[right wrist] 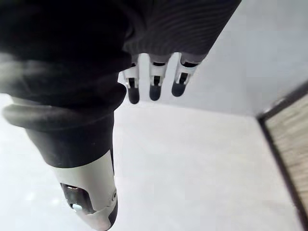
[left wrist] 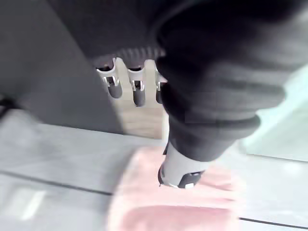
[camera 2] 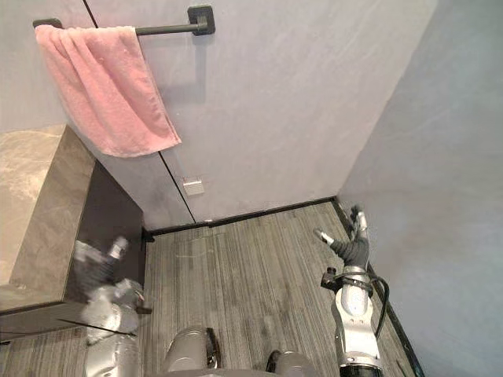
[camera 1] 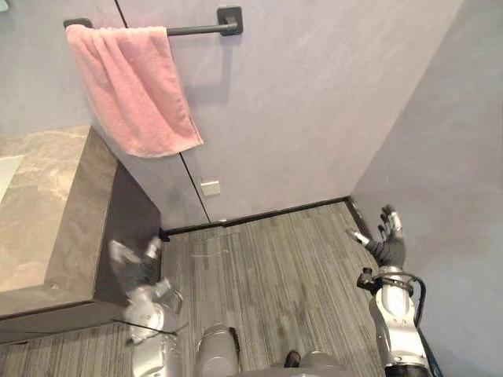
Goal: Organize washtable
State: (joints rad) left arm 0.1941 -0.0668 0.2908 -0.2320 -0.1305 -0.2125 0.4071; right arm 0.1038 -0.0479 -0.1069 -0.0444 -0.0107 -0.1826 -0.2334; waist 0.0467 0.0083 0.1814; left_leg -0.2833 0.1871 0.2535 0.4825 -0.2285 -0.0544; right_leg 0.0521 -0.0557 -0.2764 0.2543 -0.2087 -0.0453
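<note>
My left hand [camera 1: 135, 267] is open and empty, fingers relaxed, just beside the dark side panel of the washtable [camera 1: 55, 212]. The stone top sits up and to its left. Pink towel [camera 1: 130, 86] hangs from the wall bar [camera 1: 196, 30] well above it. Right hand [camera 1: 388, 236] is open, empty, near the right wall [camera 1: 452, 157].

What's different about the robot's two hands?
The left robot hand is beside the washtable's dark side; the right robot hand is by the grey wall opposite. The left robot hand's wrist view looks at the pink towel; the right robot hand's shows bare wall. Both are open, holding nothing.
</note>
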